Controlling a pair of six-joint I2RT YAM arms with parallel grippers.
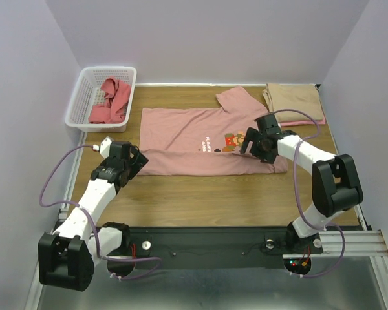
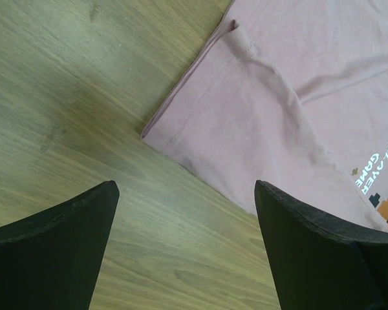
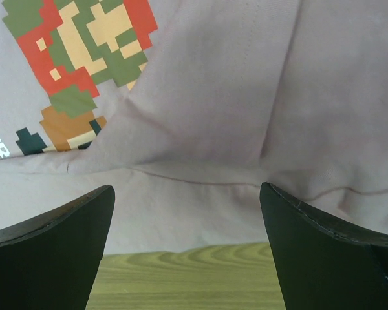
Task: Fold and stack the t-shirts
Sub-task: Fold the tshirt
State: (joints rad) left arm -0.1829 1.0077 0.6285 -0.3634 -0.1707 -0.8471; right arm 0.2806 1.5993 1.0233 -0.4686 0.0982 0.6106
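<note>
A white lattice basket sits at the far left corner of the wooden worktop, with a coral-red t-shirt crumpled inside it. The left gripper hovers near the left edge. In its wrist view its jaws are spread wide and empty over bare wood, just beside a hemmed corner of the dusty pink t-shirt.

That shirt lies across the middle of the worktop with its near side folded over, one sleeve pointing to the far edge. The right gripper is over it beside the pixel-game print. Its jaws gape wide, holding nothing, above the shirt's near edge. A folded tan t-shirt rests at the far right corner.
</note>
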